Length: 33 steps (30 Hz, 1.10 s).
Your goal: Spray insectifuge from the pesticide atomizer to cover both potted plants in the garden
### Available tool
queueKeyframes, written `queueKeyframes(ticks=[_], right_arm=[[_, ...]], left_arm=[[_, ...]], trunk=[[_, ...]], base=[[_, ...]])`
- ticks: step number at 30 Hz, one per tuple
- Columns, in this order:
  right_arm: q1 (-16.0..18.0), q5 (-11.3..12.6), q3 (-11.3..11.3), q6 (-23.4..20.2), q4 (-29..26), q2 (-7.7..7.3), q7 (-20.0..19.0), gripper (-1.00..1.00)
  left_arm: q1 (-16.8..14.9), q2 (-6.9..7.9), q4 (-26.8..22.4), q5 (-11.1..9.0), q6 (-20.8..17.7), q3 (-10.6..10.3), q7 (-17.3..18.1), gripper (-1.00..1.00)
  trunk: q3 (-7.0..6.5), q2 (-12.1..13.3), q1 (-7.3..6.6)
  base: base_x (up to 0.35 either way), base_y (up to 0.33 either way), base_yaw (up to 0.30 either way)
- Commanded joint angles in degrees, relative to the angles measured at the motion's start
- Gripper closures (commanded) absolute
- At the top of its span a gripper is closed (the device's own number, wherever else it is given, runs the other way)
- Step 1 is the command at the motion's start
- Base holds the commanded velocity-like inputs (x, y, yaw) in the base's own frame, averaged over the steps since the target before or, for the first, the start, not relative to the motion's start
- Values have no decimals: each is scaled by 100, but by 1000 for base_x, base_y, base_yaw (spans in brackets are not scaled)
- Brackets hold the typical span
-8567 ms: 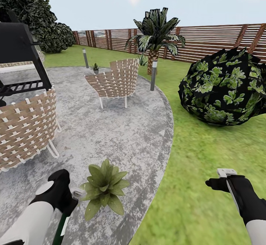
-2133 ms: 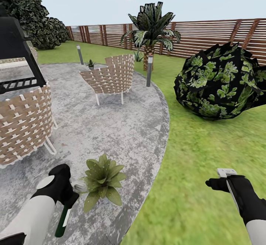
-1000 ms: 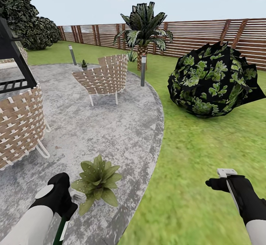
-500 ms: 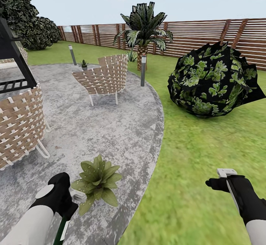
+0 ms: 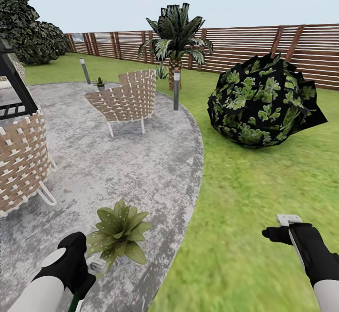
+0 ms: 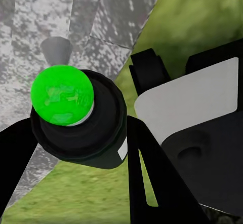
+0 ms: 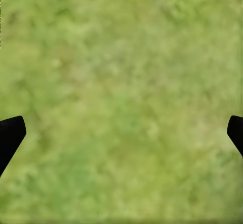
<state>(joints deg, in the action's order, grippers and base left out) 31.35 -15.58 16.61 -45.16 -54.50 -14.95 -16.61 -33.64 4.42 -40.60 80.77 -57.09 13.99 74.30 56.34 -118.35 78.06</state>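
As seen along the left gripper (image 6: pixel 76 133), pinching the pesticide atomizer (image 6: pixel 96 127) between both fingers: dark body clamped, green cap toward the wrist camera, pale nozzle pointing away at the grey patio (image 5: pixel 141 161). In the head view, carrying the bottle low, with the gripper just beside the lower leaves of the near potted plant (image 5: pixel 117 229). On the other side, keeping the right gripper (image 7: pixel 121 133) spread wide with nothing between, above the lawn (image 5: pixel 245 236).

Probably in the spraying step for this near plant; impossible to tell from the leaves how much is covered. Next, likely: aim the nozzle across the whole rosette, without pushing the leaves. Further off, beyond the woven chair (image 5: pixel 125 100), possibly the second potted plant (image 5: pixel 100 83), too small to say surely. Calls for driving well across the patio.
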Motion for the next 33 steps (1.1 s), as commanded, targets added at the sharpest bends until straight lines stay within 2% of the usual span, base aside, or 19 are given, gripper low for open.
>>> queueKeyframes(ticks=[1, 13, 23, 28, 33], right_arm=[[3, -60, 9, -19, -7, 1, -53, -100], [3, -68, 9, -10, 0, 1, -53, -100], [3, -62, 9, -10, 9, 1, -53, -100], [3, -67, 9, -10, 10, 1, -53, -100], [3, -68, 9, -10, 10, 1, -53, -100]], left_arm=[[-3, -3, -5, 53, -48, 16, 58, 100], [-48, -15, -18, 35, -48, 46, 58, 100], [-28, -12, -18, 35, -48, 43, 58, 100], [-28, -12, -18, 35, -56, 47, 55, 100], [-28, -12, -18, 36, -57, 49, 57, 100]], trunk=[[5, -2, -1], [33, -2, -1], [34, -2, -1], [34, -2, -1], [34, -2, -1]], base=[[0, 0, 128], [0, 0, 219], [0, 0, 16], [5, 0, 208], [236, 0, 248]])
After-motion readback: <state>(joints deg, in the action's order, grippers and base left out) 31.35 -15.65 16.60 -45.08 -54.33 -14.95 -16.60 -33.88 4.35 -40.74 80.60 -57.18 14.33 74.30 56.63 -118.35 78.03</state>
